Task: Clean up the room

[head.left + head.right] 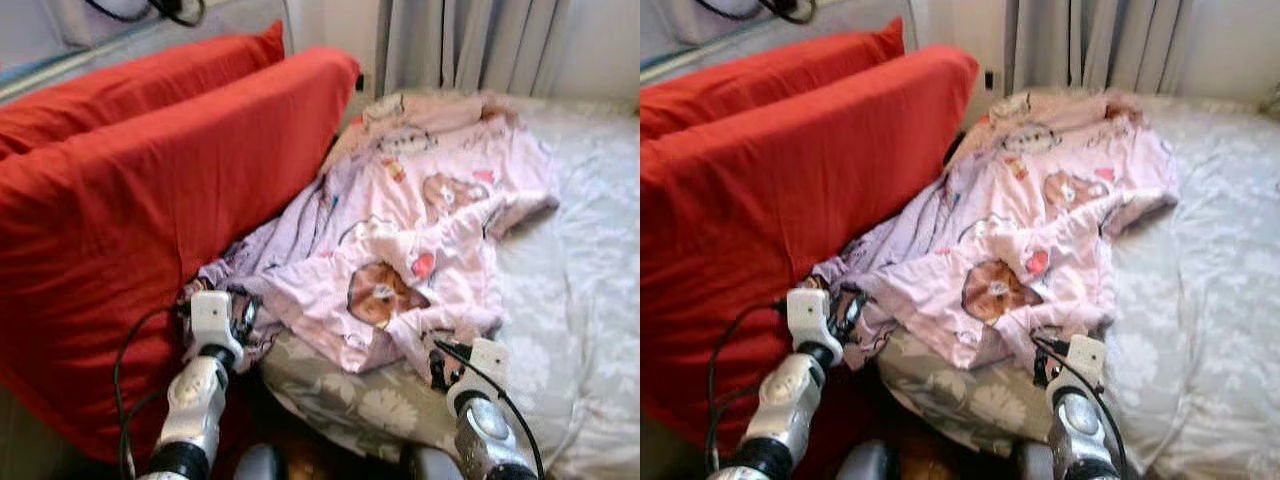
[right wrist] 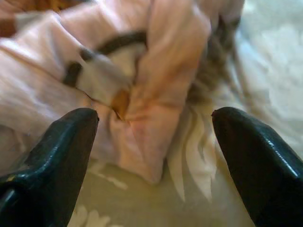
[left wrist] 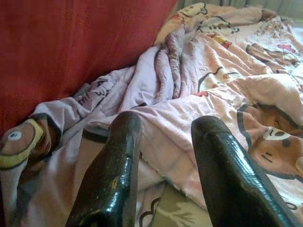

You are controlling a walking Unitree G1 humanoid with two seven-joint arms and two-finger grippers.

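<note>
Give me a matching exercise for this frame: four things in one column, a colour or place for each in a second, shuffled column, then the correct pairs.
Things:
1. cushions
2. cartoon-print blanket
3. curtain
4. left gripper

Descriptions:
A. grey, hanging behind the bed
B. red, leaning along the bed's left side
C. open at the blanket's near left edge
D. pale pink, crumpled on the floral sheet

Pairs: 1-B, 2-D, 3-A, 4-C

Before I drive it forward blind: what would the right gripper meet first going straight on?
Probably the bunched near edge of the pink cartoon blanket, lying between the right gripper's open fingers; depth is unclear.
</note>
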